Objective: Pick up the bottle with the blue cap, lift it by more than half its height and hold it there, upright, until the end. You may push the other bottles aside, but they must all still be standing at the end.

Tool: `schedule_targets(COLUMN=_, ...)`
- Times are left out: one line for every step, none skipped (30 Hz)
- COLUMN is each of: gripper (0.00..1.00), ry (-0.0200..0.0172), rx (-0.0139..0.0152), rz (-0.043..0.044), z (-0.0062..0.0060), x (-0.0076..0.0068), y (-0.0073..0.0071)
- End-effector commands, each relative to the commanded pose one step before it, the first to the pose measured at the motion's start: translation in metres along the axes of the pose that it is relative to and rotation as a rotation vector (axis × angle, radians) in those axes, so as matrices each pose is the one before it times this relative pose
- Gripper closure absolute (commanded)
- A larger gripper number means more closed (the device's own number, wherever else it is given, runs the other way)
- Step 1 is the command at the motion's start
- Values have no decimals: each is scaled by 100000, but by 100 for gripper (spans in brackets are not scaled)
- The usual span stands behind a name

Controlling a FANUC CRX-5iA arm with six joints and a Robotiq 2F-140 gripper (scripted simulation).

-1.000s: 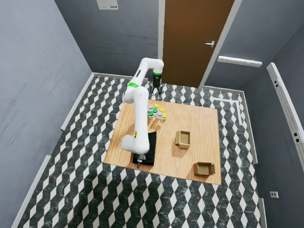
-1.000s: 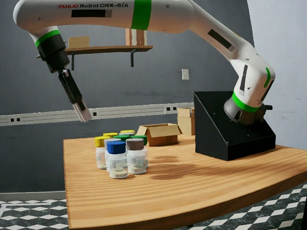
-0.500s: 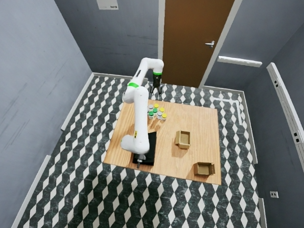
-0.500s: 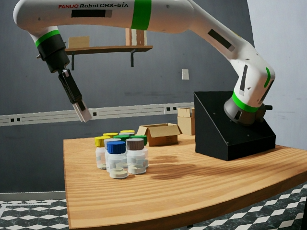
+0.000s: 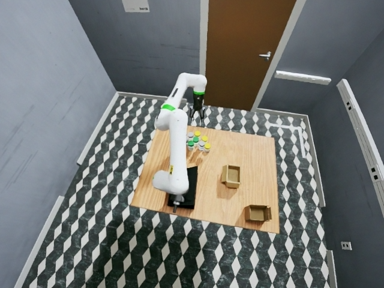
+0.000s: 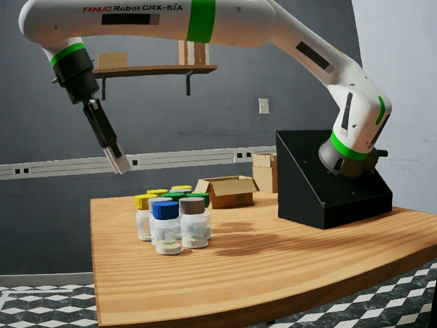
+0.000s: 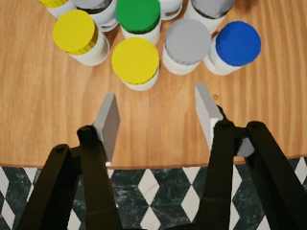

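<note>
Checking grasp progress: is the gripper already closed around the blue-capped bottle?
No. In the wrist view the gripper hangs open and empty near the table edge, short of the blue-capped bottle standing among the others.

Bottles [image 7: 137,26] clustered on table [image 7: 38,122]

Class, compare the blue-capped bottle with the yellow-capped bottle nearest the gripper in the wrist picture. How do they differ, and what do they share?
Cap colour: the blue-capped bottle has a blue cap; the yellow-capped bottle has a yellow one.
Place: the blue-capped bottle stands at the right end of the cluster, beside a grey-capped bottle; the yellow-capped bottle stands nearer the middle, below a green-capped bottle.
Both stand upright and untouched, clear of the open gripper.
</note>
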State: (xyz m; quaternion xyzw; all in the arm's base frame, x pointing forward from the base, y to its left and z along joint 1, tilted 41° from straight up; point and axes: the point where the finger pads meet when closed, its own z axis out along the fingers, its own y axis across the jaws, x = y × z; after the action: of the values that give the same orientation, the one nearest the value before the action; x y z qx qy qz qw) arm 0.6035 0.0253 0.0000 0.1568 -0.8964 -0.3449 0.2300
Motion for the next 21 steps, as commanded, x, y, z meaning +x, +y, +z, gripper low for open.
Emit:
schedule_targets(gripper=49, ry=-188, rx=106, rz=22, z=-130, x=32, y=-13)
schedule_targets(gripper=49, ry=0, rx=0, rz=0, z=0, x=0, y=0)
schedule_targets(gripper=49, ry=0, rx=0, rz=0, z=0, x=0, y=0)
schedule_targets(gripper=49, ry=0, rx=0, rz=0, z=0, x=0, y=0)
schedule_targets(gripper=49, ry=0, rx=0, rz=0, z=0, x=0, y=0)
schedule_targets(gripper=49, ry=0, rx=0, rz=0, z=0, x=0, y=0)
schedule_targets(gripper=49, ry=0, rx=0, rz=0, z=0, x=0, y=0)
schedule_targets(gripper=49, ry=-577, rx=-35, rz=2720, z=-131, x=61, y=200)
schedule_targets(gripper=49, ry=-577, rx=-35, rz=2720, z=-132, x=66, y=198)
schedule_targets(gripper=49, ry=-577, rx=-35, rz=2720, z=-132, x=70, y=196)
schedule_targets(gripper=49, ry=-577, rx=-35, rz=2720, z=-132, x=75, y=194)
schedule_targets(gripper=49, ry=-577, rx=-35, rz=2720, z=-133, x=79, y=192)
schedule_targets(gripper=49, ry=-577, rx=-35, rz=2720, z=-133, x=84, y=190)
schedule_targets(gripper=49, ry=-577, rx=-35, rz=2720, z=-134, x=88, y=188)
schedule_targets(gripper=49, ry=-577, rx=-35, rz=2720, z=-134, x=92, y=186)
schedule_targets(gripper=49, ry=-577, rx=-35, rz=2720, z=-135, x=97, y=183)
schedule_targets(gripper=49, ry=-577, rx=-35, rz=2720, z=-135, x=101, y=180)
schedule_targets(gripper=49, ry=0, rx=0, rz=0, z=0, x=0, y=0)
schedule_targets(gripper=49, ry=0, rx=0, rz=0, z=0, x=0, y=0)
schedule_targets(gripper=49, ry=0, rx=0, rz=0, z=0, x=0, y=0)
schedule_targets(gripper=49, ry=0, rx=0, rz=0, z=0, x=0, y=0)
